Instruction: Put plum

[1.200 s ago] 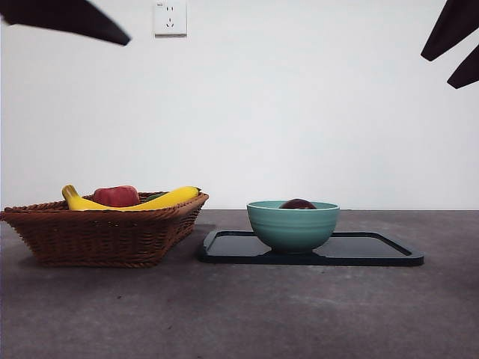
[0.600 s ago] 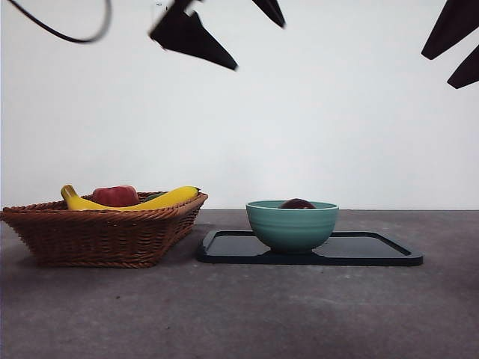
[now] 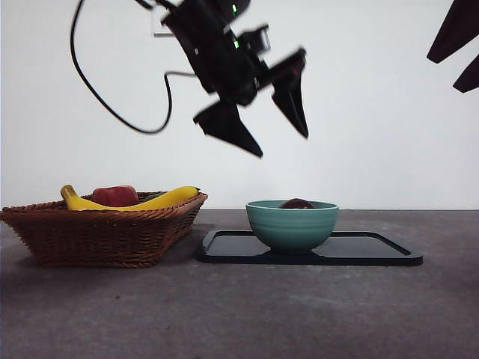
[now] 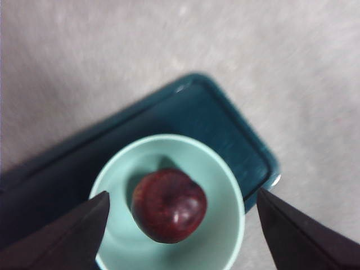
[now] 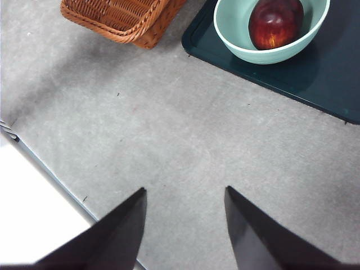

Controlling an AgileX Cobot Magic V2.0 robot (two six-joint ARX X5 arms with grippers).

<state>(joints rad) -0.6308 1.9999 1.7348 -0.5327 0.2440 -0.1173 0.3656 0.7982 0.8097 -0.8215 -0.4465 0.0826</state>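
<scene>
The plum [image 3: 298, 203] lies in a teal bowl [image 3: 292, 226], and only its dark top shows over the rim in the front view. In the left wrist view the plum [image 4: 169, 205] is glossy maroon, lying inside the bowl [image 4: 220, 183]. My left gripper [image 3: 282, 144] hangs open in the air above the bowl, its jaws spread wide to either side of the plum [image 4: 181, 193], well clear of it. My right gripper [image 3: 440, 72] waits high at the right, open [image 5: 185, 189] and empty. From there the plum [image 5: 275, 22] shows in the bowl [image 5: 236, 28].
The bowl stands on a dark tray [image 3: 374, 250] right of centre. A wicker basket [image 3: 105, 232] at the left holds a yellow banana [image 3: 168, 198] and a red apple-like fruit [image 3: 116, 196]. The left arm's cable [image 3: 105, 105] loops above the basket.
The left arm has come down from the top edge and moved right, so its open gripper now hangs above the bowl. The right arm, plum and bowl have not moved.
</scene>
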